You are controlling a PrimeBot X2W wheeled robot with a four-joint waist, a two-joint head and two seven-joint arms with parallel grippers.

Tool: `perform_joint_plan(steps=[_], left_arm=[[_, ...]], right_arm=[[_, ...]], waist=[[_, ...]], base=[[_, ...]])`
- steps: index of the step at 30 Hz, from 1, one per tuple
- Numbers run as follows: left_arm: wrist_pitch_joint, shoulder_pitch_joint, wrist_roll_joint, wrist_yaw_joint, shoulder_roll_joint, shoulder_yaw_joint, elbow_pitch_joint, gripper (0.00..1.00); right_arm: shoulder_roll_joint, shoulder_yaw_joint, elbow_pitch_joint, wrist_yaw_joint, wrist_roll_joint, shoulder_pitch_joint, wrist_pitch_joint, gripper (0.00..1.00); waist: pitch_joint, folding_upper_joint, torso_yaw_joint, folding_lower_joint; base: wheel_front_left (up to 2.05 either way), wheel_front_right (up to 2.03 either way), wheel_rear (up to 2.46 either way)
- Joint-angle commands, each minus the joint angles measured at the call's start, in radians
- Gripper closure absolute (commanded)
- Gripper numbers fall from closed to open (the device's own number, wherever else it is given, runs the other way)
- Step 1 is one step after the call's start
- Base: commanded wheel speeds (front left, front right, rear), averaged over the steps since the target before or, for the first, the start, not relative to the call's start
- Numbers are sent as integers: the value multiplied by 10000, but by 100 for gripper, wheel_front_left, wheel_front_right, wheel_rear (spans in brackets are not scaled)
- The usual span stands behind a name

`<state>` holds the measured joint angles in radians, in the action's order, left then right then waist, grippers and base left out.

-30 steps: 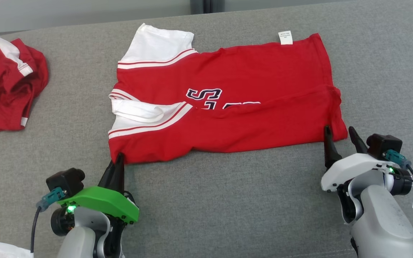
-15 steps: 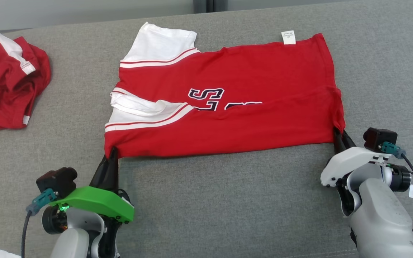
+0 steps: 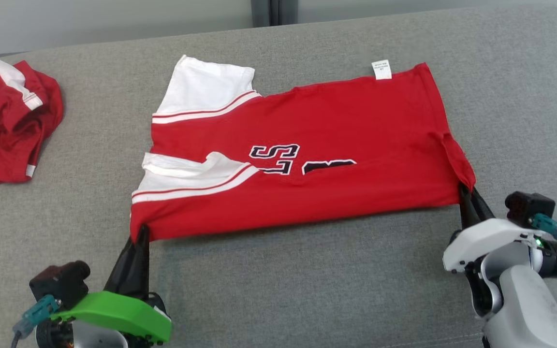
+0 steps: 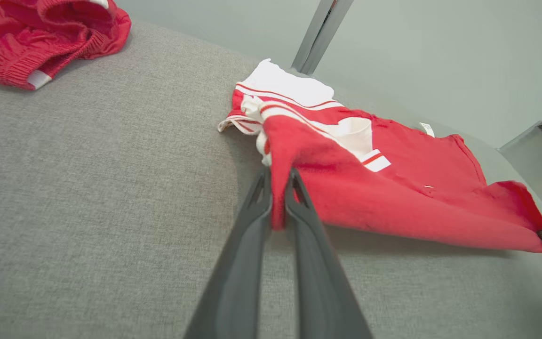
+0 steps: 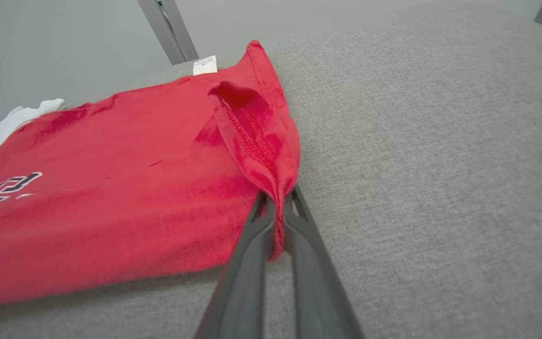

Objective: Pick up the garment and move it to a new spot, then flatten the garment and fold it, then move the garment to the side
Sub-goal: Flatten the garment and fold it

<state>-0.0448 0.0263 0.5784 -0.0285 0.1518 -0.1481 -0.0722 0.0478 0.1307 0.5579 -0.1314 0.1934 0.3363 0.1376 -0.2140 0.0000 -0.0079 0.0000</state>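
Note:
A red garment with white sleeves and dark lettering lies spread on the grey cushion, its near long edge folded over and lifted off the surface. My left gripper is shut on the near left corner of the garment, cloth pinched between its fingers. My right gripper is shut on the near right corner of the garment, with the hem gathered between its fingers. The near edge hangs stretched between both grippers.
A second crumpled red and white garment lies at the far left of the grey cushion. A pale wall and a metal post stand behind the cushion. Bare cushion stretches in front of the garment.
The right gripper closed on the garment's near right corner. The left gripper lifted its end of the near edge, and the edge was pulled taut. The head camera shifted slightly.

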Motion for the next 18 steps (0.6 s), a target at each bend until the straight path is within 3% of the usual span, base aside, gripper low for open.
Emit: perform_joint_plan(steps=[1, 8, 9, 10, 11, 12, 13, 14, 18], left_arm=[[-75, 348, -45, -115, 97, 19, -166, 100], [-178, 1277, 22, -382, 19, -43, -104, 100], [-159, 1319, -27, -430, 5, -66, 19, 100], [-116, 1341, -56, -469, -37, -83, 151, 100], [-54, 1338, -88, -504, -52, -94, 268, 100], [-1, 1314, -84, -502, -66, -103, 402, 67], [62, 1283, -83, -487, -77, -104, 493, 51], [126, 1225, -113, -483, -52, -82, 593, 0], [226, 822, -337, -485, 235, 14, 583, 0]], right_arm=[[49, 32, -374, 14, 163, -417, -142, 100], [49, 87, -1901, 16, 542, -1928, -851, 100], [49, 94, -1998, 16, 524, -2014, -889, 96], [49, 101, -2081, 16, 547, -2098, -909, 72], [49, 109, -2124, 16, 581, -2152, -938, 60], [51, 120, -2168, 16, 606, -2212, -966, 9], [49, 125, -2200, 16, 610, -2251, -975, 0], [49, 129, -2228, 16, 613, -2286, -960, 0], [42, 170, -2429, 14, 569, -2285, -910, 0]], waist=[[-25, 0, -23, 0], [-154, 0, -122, 0], [-160, 0, -131, 0], [-158, 0, -144, 0], [-151, 0, -154, 0], [-146, 0, -164, 0], [-143, 0, -171, 0], [-136, 0, -180, 0], [-133, 0, -233, 0]], base=[[0, 0, 0], [0, 0, 0], [0, 0, 0], [0, 0, 0], [0, 0, 0], [0, 0, 0], [0, 0, 0], [0, 0, 0], [0, 0, 0]])
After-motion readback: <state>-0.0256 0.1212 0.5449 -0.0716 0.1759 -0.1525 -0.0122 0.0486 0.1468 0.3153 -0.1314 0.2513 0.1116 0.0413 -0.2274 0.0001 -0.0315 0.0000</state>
